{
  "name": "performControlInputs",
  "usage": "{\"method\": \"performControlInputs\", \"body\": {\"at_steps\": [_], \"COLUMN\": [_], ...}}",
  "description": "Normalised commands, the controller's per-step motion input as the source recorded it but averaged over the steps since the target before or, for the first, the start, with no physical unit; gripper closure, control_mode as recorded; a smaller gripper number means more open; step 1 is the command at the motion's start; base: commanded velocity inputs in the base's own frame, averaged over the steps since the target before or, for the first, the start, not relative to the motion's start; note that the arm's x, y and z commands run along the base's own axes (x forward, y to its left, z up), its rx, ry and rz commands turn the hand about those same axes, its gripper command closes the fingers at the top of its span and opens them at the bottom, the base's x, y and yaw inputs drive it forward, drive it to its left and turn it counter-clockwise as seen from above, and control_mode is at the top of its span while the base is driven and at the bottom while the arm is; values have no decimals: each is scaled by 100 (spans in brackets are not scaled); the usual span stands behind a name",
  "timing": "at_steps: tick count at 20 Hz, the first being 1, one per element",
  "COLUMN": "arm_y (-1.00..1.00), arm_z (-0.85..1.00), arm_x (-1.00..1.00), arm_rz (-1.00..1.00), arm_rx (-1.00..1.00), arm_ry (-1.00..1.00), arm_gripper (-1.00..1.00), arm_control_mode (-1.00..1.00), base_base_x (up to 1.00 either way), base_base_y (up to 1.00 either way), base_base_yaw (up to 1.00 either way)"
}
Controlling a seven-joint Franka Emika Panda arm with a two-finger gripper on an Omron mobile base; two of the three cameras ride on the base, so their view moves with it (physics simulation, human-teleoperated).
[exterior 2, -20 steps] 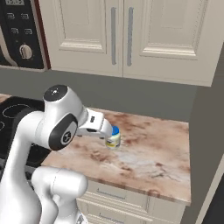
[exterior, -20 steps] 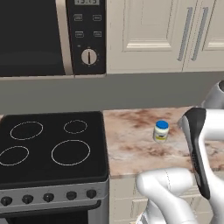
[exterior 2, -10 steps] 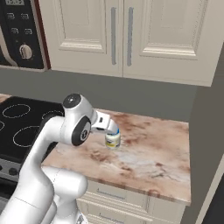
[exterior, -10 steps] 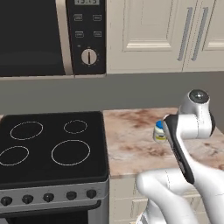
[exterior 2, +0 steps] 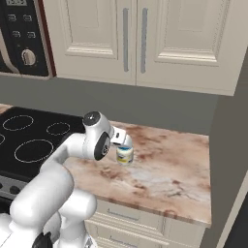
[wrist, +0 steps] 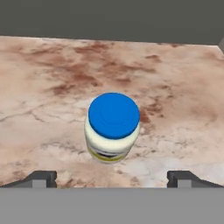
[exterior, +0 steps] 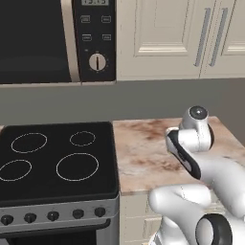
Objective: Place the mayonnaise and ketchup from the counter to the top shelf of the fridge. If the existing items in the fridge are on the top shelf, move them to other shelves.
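Claw (wrist: 112, 177) is spread wide, hovering right above the blue-lidded mayonnaise jar (wrist: 113, 127) standing upright on the marble counter (wrist: 183, 109).

bare counter (wrist: 183, 109) around jar (wrist: 113, 127) (upright) — wall behind

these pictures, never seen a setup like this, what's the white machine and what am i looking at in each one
The white machine is a simulated robot arm on a driving base in a kitchen. Two pictures come from cameras on the base, behind the arm to either side; the third looks along its hand.

On the marble counter beside the black stove stands a mayonnaise jar with a blue lid. The hand is open just above the jar, its two dark fingertips spread to either side. It holds nothing yet.
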Motion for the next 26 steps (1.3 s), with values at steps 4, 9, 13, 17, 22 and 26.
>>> {"method": "performControlInputs", "body": {"at_steps": [4, 9, 13, 17, 22, 26], "arm_y": [-22, -33, -19, 4, 31, 13], "arm_z": [-27, -11, -22, -13, -2, 0], "arm_x": [46, 0, 0, 0, 0, 18], "arm_rz": [-3, -5, -7, -1, 0, 0], "arm_rx": [3, 2, 0, 3, 0, 0], "arm_ry": [0, 0, 0, 0, 0, 0], "arm_gripper": [-100, -100, -100, -100, -100, -100], "arm_control_mode": [-100, -100, -100, -100, -100, -100], "base_base_x": [0, 0, 0, 0, 0, 0], "base_base_y": [0, 0, 0, 0, 0, 0], "base_base_yaw": [0, 0, 0, 0, 0, 0]}}
